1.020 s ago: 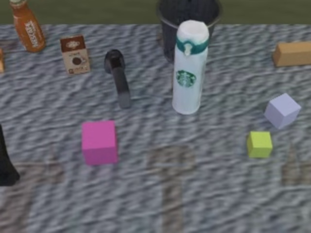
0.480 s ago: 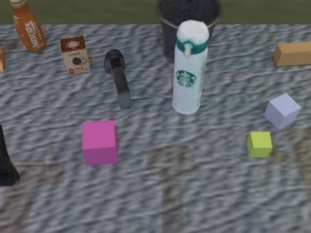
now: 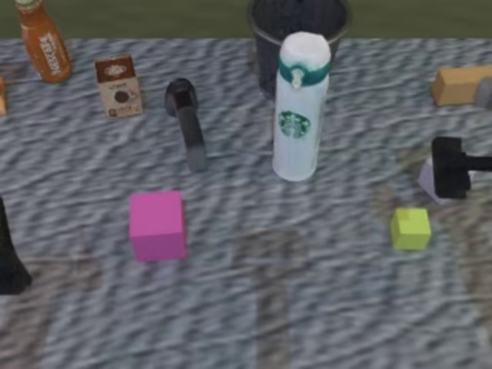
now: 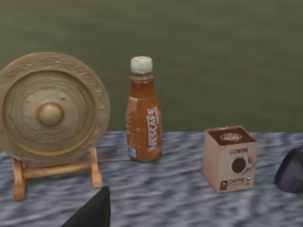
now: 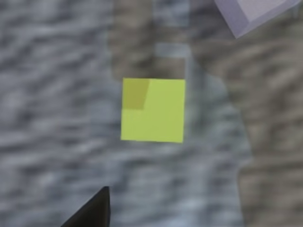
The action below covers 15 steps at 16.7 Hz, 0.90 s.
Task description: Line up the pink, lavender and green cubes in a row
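The pink cube (image 3: 157,224) sits left of the table's middle. At the right lies the small green cube (image 3: 410,228), seen from straight above in the right wrist view as the green cube (image 5: 153,110). My right gripper (image 3: 450,167) hangs over the lavender cube (image 3: 425,177), hiding most of it; one corner of the lavender cube (image 5: 251,14) shows in the right wrist view. One dark fingertip (image 5: 97,210) stands off to the side with nothing against it. My left gripper (image 3: 9,265) is parked at the left edge.
A white tumbler (image 3: 300,108) stands in front of a dark bucket (image 3: 269,31) at the back middle. A black scoop (image 3: 187,119), brown carton (image 3: 118,86) and coffee bottle (image 3: 44,42) stand back left, beside a gong (image 4: 49,116). A tan block (image 3: 460,84) is back right.
My right gripper has come into the top view from the right edge and now hangs over the lavender cube. The cubes and my left arm have not moved.
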Motion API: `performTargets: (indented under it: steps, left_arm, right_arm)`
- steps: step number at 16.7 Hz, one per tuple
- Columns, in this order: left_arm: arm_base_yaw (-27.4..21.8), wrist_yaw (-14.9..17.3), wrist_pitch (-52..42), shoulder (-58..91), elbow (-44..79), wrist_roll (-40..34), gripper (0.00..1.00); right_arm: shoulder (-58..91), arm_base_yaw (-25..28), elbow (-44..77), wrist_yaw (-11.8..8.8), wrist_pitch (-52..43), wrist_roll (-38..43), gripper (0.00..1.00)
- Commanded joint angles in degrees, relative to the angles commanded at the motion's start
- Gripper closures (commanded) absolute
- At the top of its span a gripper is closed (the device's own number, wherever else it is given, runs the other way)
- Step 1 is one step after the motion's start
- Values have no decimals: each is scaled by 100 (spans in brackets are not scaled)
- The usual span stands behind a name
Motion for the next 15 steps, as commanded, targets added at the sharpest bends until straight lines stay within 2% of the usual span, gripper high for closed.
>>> performTargets:
  steps: [7,15]
  left_arm:
    - [0,0,0,0,0,0,0]
    - [0,0,0,0,0,0,0]
  right_arm:
    - [2688,434,2074,0,-1370,512,0]
    - [3108,481,2454,-8,-1576,598,0]
